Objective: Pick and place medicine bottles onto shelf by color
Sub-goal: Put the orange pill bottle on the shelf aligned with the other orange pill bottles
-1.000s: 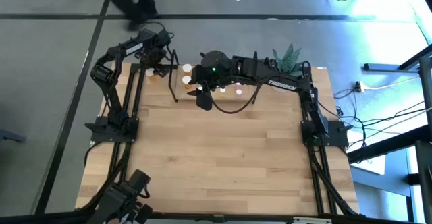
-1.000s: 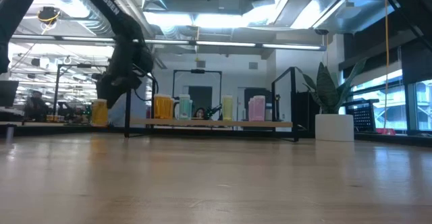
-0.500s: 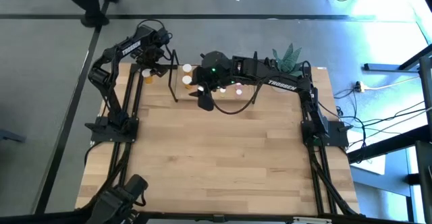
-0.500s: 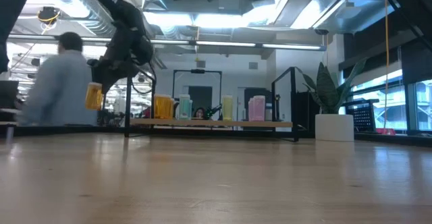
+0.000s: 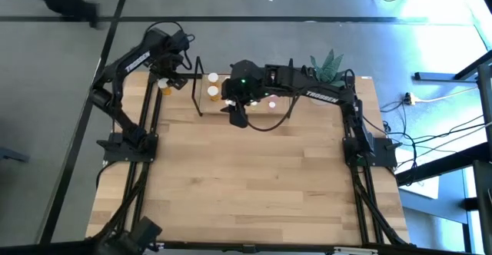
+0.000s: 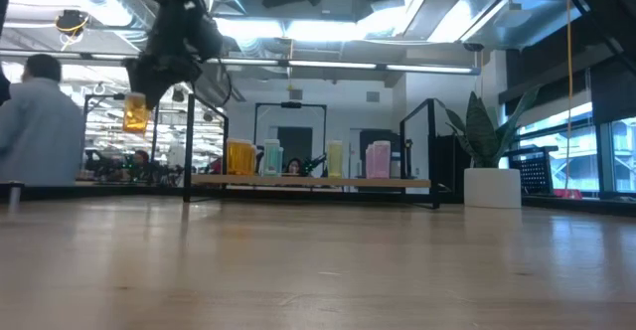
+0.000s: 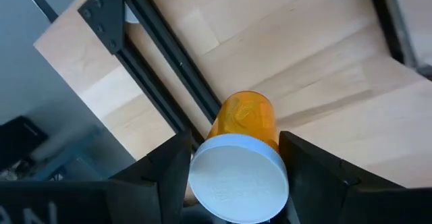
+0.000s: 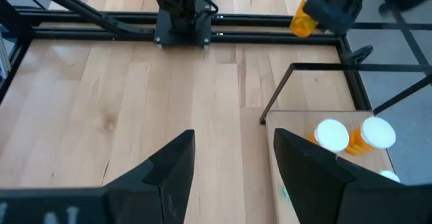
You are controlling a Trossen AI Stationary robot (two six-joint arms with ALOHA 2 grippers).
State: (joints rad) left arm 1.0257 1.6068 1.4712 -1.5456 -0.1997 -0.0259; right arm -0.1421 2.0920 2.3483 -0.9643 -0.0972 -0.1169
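I am holding an orange bottle (image 7: 244, 119) clamped between the fingers of my left gripper (image 5: 166, 82), cap toward the wrist, body pointing down at the boards. I am carrying it high above the table's far left corner, clear of the black frame rails, so that it can pass over the shelf's black end loop (image 5: 198, 86) without knocking it. In the low view the bottle (image 6: 136, 112) is hanging in the air well to the left of the shelf (image 6: 308, 182).

The shelf is standing along the far edge of the table, and two orange bottles (image 8: 351, 135) are already sitting together at its left end, with greenish, yellowish and pink ones farther along the board. I judge that I am aiming for that orange group.

My right gripper (image 5: 237, 113) is waiting over the middle of the shelf with its fingers apart and nothing between them.

Compared with a second ago, my left arm is standing higher and farther out toward the corner: the bottle was down at board level beside the shelf end then, and it is now lifted well above it. The right arm has hardly shifted. The person passing behind the table has moved on toward the left.
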